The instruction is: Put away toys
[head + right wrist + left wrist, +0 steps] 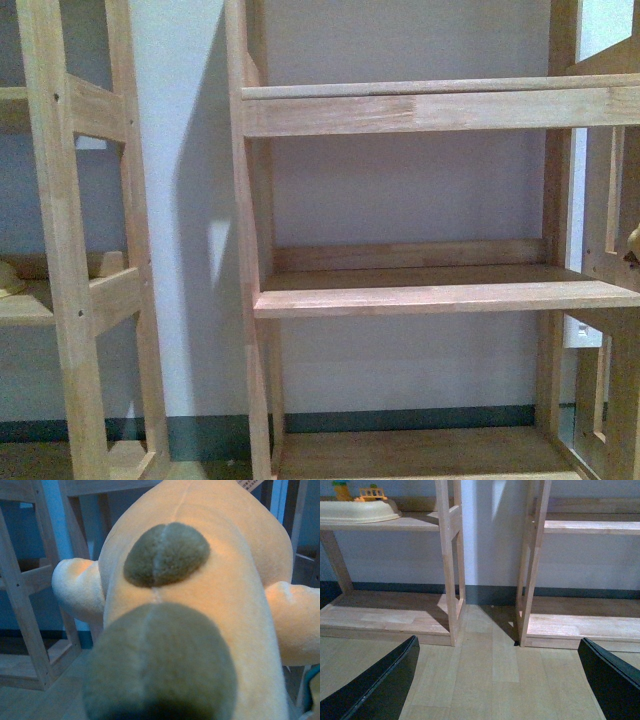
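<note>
- Plainly, the soft, rounded orange-yellow plush animal (215,565) with olive-brown patches fills the right wrist view, close against that camera. The pale wooden shelf unit (430,290) stands beyond it.
- Its long axis runs away from the right wrist toward the shelf unit, with 2 stubby limbs out sideways.
- Fingers of the right pincer do not show, so I cannot tell whether it grips.
- The left pincer (498,641) has 2 black fingers spread wide, holding nothing, over pale floor (490,680) before the shelf unit's left post. No plush in its view.
- Judgement: the right arm is far nearer; the move is forward along that axis onto the unit's middle board.
- A cream oval tray (355,511) of small colourful pieces sits left of the shelf unit; not the target.
</note>
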